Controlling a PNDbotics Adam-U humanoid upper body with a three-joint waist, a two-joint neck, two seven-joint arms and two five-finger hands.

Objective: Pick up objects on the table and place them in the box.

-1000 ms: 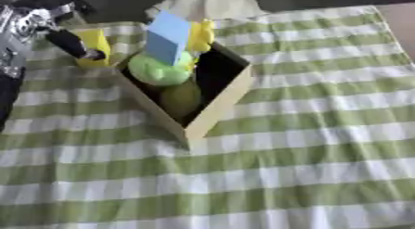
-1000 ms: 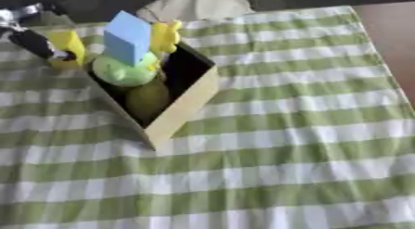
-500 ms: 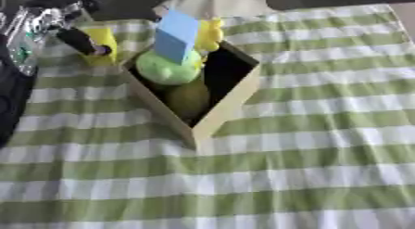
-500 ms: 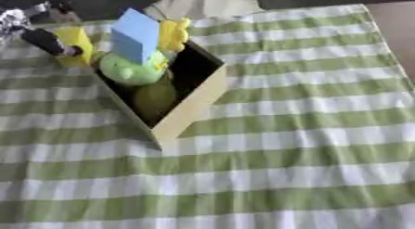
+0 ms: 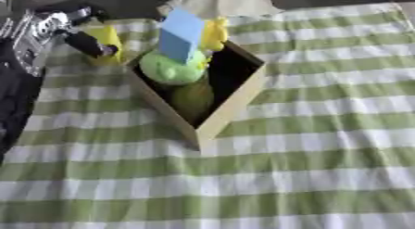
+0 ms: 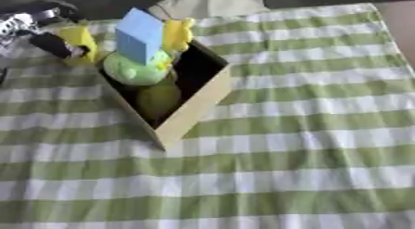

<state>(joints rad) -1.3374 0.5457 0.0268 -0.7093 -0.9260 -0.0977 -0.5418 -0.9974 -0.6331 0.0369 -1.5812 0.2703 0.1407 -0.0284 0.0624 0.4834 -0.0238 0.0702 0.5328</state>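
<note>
Currently, box (image 5: 231, 100): one, tan cardboard, open top, set cornerwise on the cloth, upper left of centre; dark inside wall shows on its right half.
Box contents: four things counted. One pale green round thing (image 5: 170, 69) at the left inner corner; one darker yellow-green rounded thing (image 5: 193, 97) just below it, toward the near corner; one light blue block (image 5: 181, 34) standing tilted on top of the pale green one, rising above the rim; one yellow thing (image 5: 215, 32) at the far corner, touching the block's right edge. Shapes beyond that not resolvable.
Outside the box: one yellow object (image 5: 106, 43), just beside the box's far-left wall, on the cloth or just above it; contact with the cloth cannot be told.
Left hand (image 5: 84, 41): comes in from the upper left; black fingers closed round the yellow object, silver wrist parts behind it toward the edge.
Obstruction: the dark fingers cover part of the yellow object's face; the blue block hides the top of the pale green thing.
Right hand: shows in neither view.
Tablecloth (image 5: 324, 144): one, green and white check, lying askew; the right and near parts carry nothing.
Far edge: one pale cream, crumpled mass (image 6: 212, 3) beyond the box, partly off the cloth; material cannot be told.
Left edge: dark arm body (image 5: 15, 98) runs down the side of the left eye view.
</note>
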